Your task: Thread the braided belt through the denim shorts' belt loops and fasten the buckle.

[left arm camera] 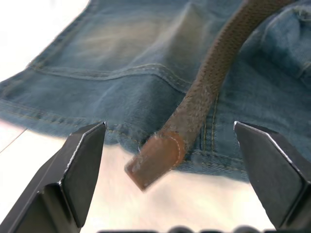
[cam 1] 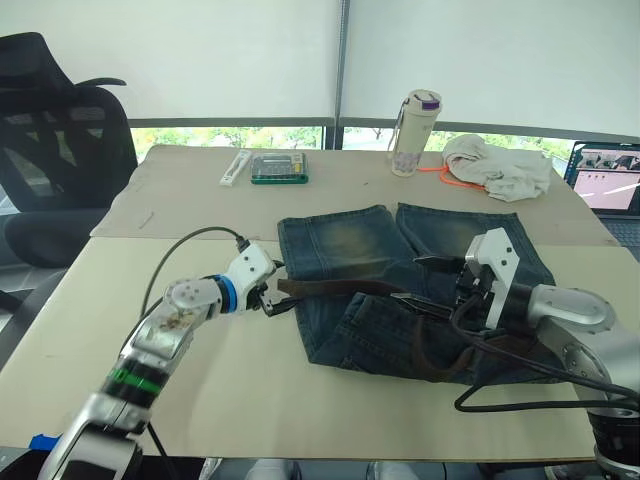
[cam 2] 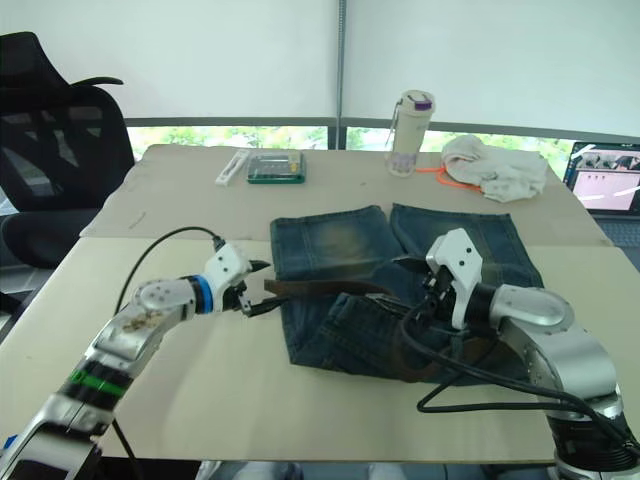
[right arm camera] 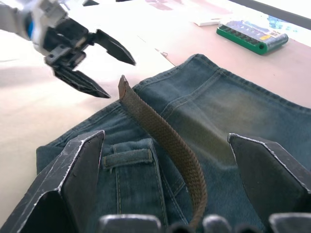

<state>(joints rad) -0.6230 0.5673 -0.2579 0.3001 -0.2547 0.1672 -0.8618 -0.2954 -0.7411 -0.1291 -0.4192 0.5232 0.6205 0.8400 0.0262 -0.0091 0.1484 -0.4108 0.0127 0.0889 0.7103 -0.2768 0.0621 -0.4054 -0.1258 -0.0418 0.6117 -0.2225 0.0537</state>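
Brown braided belt; faded blue denim shorts.

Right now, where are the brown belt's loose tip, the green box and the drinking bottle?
Braided belt (left arm camera: 156, 158), left wrist view, on its leather tip.
Green box (cam 1: 280, 168), left eye view, on its top.
Bottle (cam 1: 411, 132), left eye view, on its body.

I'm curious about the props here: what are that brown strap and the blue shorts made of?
The braided belt looks like woven fabric webbing, matte, with a visible plaited texture; its smooth brown tip may be leather or a synthetic. The denim shorts look like faded cotton denim, with stitched seams and paler worn patches.
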